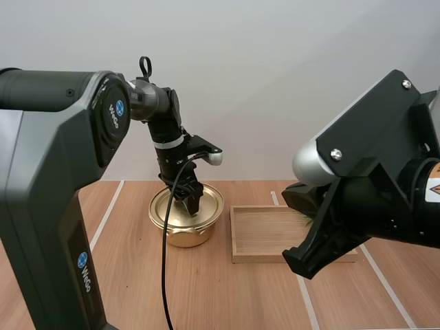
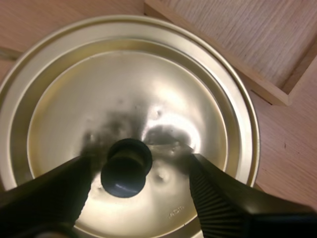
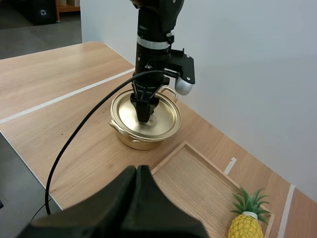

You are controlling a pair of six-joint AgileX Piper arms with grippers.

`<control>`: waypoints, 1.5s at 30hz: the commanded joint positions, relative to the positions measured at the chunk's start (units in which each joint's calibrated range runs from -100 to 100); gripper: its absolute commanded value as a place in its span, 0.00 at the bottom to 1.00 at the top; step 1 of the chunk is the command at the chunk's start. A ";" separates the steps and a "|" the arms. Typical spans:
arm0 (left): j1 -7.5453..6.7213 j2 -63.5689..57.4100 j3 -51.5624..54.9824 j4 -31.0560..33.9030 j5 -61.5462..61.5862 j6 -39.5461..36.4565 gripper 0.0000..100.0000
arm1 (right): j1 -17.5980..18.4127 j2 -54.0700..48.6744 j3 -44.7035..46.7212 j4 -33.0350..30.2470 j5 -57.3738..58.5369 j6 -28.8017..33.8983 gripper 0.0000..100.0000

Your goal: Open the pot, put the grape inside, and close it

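Left wrist view: my left pincer [image 2: 141, 161] stands apart around the knob [image 2: 126, 167], not clamped; lid [image 2: 129, 84] on the pot [image 1: 187, 234], left of the tray [image 1: 268, 237]. Meanwhile my right pincer [image 3: 137, 171] is together. Pot closed again, lid just let go.

Pot: you have a shiny gold pot [image 1: 185, 232] standing upright on the tabletop [image 1: 137, 265].
Lid: your gold lid [image 2: 148, 94] sits level on the rim, closed.
Knob: black, round knob [image 2: 126, 167] at the lid's centre.
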 commanded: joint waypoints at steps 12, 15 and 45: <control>-0.18 -16.52 -5.25 1.59 0.93 -5.37 1.00 | -0.19 -0.42 0.20 1.93 0.00 0.20 0.00; -0.18 -22.10 -5.69 3.39 0.93 -6.04 1.00 | -0.19 -0.42 0.20 1.93 0.00 0.20 0.00; -0.11 -74.17 -5.69 4.81 0.93 -23.95 0.24 | -0.19 -0.42 0.20 1.76 0.00 3.93 0.00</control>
